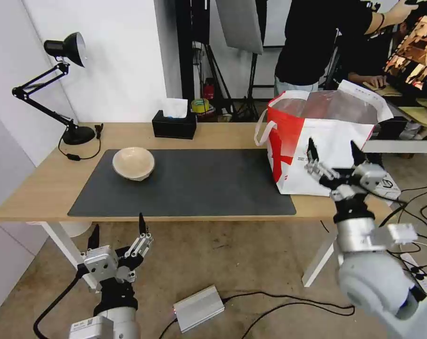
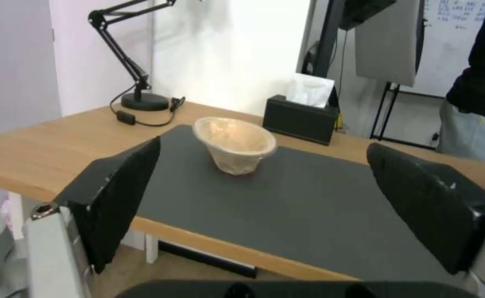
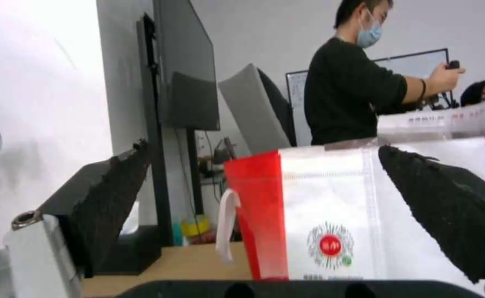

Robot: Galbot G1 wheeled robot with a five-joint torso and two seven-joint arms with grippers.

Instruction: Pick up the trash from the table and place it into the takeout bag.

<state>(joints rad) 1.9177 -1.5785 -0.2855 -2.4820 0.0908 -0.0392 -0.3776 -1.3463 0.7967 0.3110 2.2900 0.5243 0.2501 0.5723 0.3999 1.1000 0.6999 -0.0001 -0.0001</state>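
Below the tabletop (image 1: 48, 188) edge, the left pincer (image 1: 118, 233) hangs with fingers apart. Farther in, the beige bowl (image 1: 133, 163) sits upright on the mat (image 1: 199, 188). Rightward, the bag (image 1: 326, 146) stands behind the spread, empty right pincer (image 1: 335, 151).

The counter (image 1: 48, 183) has a smooth light-wood top under a matt dark grey mat (image 1: 199, 188). The beige bowl (image 1: 133, 163) looks like rough, pulpy paper. The takeout bag (image 1: 336, 146) is matt woven-looking cloth with a shiny silvery lining. Each end effector, left (image 1: 117, 233) and right (image 1: 333, 153), has matt black, rough-textured fingers (image 3: 447, 203) on brushed metal.
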